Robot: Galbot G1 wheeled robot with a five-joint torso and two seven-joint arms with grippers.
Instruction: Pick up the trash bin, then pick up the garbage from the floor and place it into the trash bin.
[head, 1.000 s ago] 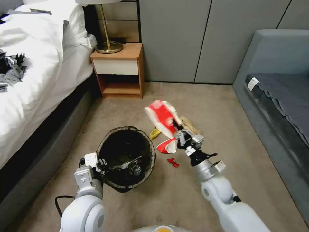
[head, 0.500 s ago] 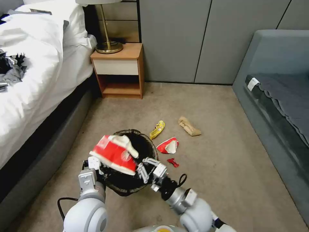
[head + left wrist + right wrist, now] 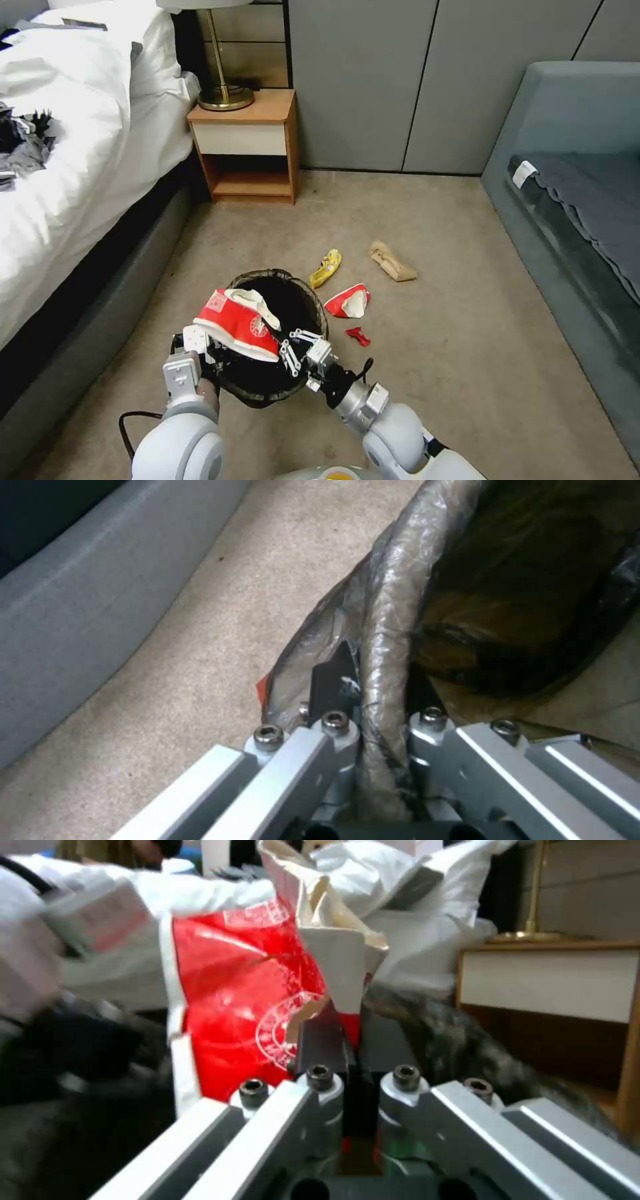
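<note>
The red-and-white crushed cup (image 3: pixel 239 325) hangs right over the open mouth of the trash bin (image 3: pixel 303 297), nearer its left rim, and it has not been let go! The right gripper (image 3: pixel 288 348) sits at the cup's right, near edge, fingers pinched tight on a torn flap of it; in the right wrist view that flap (image 3: pixel 337 965) runs straight down between the closed jaws. The bin itself is held up off the carpet, with the left gripper (image 3: pixel 373 720) clamped shut on the bag-wrapped rim at its near left side.

So the bin pick-up looks done and this piece is a release away from in. Plenty left on the floor to the far right of the bin: a yellow wrapper (image 3: pixel 326 267), another crushed cup (image 3: pixel 348 301), a red scrap (image 3: pixel 359 336) and a brown paper bag (image 3: pixel 392 261).
</note>
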